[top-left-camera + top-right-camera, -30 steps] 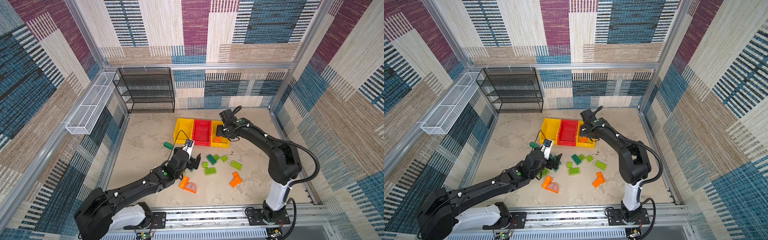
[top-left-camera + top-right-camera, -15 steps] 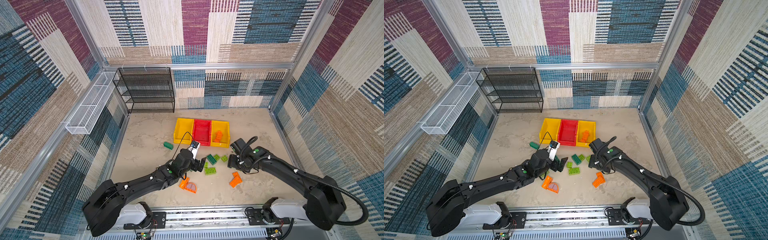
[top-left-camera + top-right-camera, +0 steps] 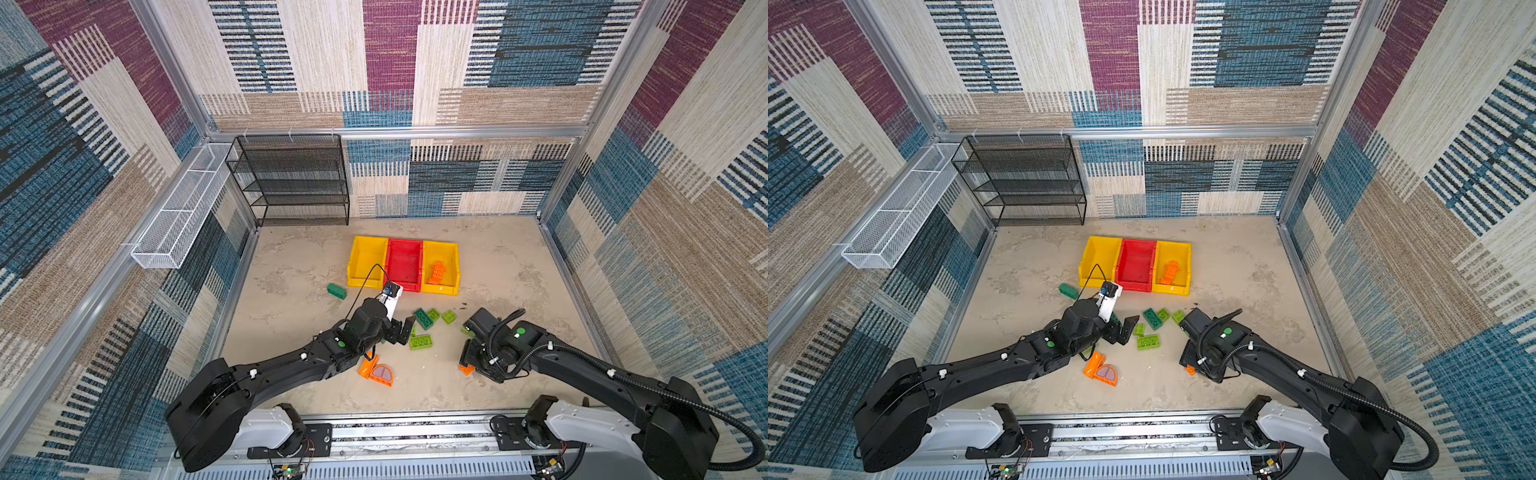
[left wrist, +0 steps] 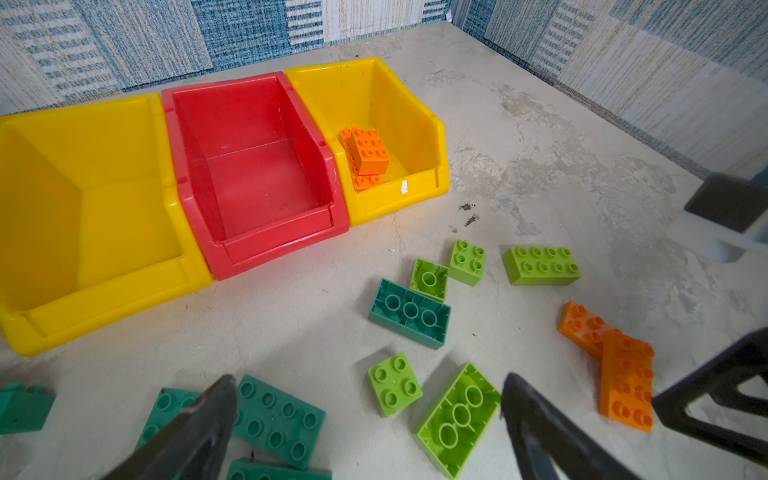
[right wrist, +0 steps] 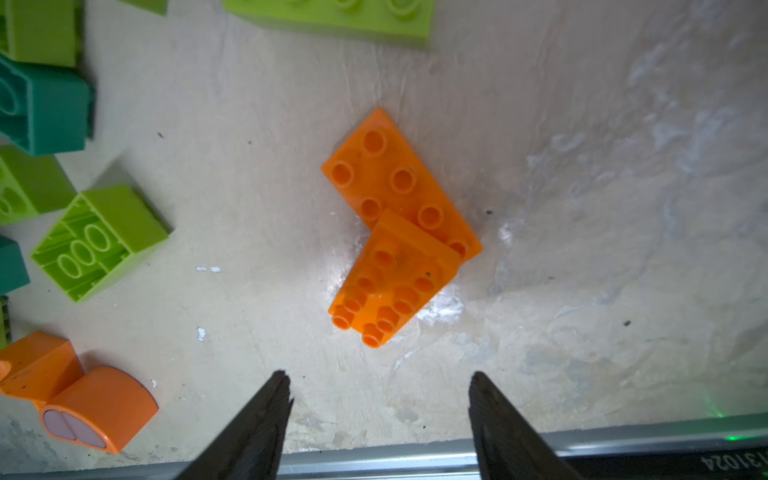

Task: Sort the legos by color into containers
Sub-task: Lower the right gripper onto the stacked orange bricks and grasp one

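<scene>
On the desk (image 3: 291, 270), right fingers (image 5: 257, 424) hover apart, empty, over orange bricks (image 5: 395, 232); left fingers (image 4: 195, 428) likewise; next: descend, clamp, carry twelve-o'clock to yellow bin (image 3: 440, 289).

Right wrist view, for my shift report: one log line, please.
left gripper: open, empty | right gripper: open above overlapping orange studded plastic bricks | red plastic bin: empty

Two orange bricks (image 4: 368, 153), perhaps stacked, lie in a yellow bin (image 4: 419, 137); the left gripper (image 4: 368, 379) gapes over green bricks (image 4: 457, 411).
</scene>
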### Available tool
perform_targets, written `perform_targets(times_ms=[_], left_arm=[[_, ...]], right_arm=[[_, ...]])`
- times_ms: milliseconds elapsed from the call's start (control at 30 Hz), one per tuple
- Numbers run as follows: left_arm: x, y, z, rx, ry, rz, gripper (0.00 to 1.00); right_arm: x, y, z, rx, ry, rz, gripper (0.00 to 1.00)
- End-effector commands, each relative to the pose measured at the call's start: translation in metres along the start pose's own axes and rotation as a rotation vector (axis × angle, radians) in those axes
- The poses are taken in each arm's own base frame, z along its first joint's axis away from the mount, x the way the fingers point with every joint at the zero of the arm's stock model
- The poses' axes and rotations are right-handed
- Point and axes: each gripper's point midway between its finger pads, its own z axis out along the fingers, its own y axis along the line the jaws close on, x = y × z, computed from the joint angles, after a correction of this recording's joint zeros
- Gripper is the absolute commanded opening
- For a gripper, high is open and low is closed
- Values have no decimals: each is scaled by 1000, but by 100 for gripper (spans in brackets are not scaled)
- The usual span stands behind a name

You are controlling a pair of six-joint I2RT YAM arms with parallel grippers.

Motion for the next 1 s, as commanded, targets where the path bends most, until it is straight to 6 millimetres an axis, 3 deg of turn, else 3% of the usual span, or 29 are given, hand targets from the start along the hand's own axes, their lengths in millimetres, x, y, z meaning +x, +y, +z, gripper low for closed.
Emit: perform_targets(times_ms=[0, 200, 500, 767, 967], left_arm=[[-7, -2, -2, 5, -11, 10, 99], [-9, -1, -2, -3, -4, 34, 99], [-9, -1, -2, -6, 5, 61, 99], [-9, 0, -1, -9, 4, 61, 99], [-6, 1, 0, -14, -1, 49, 99]], right_arm=[[2, 11, 8, -48, 17, 37, 70], [0, 6, 28, -12, 14, 59, 70], [-17, 15, 33, 13, -44, 59, 66], [-22, 15, 40, 74, -45, 40, 50], [-26, 16, 31, 88, -61, 20, 38]])
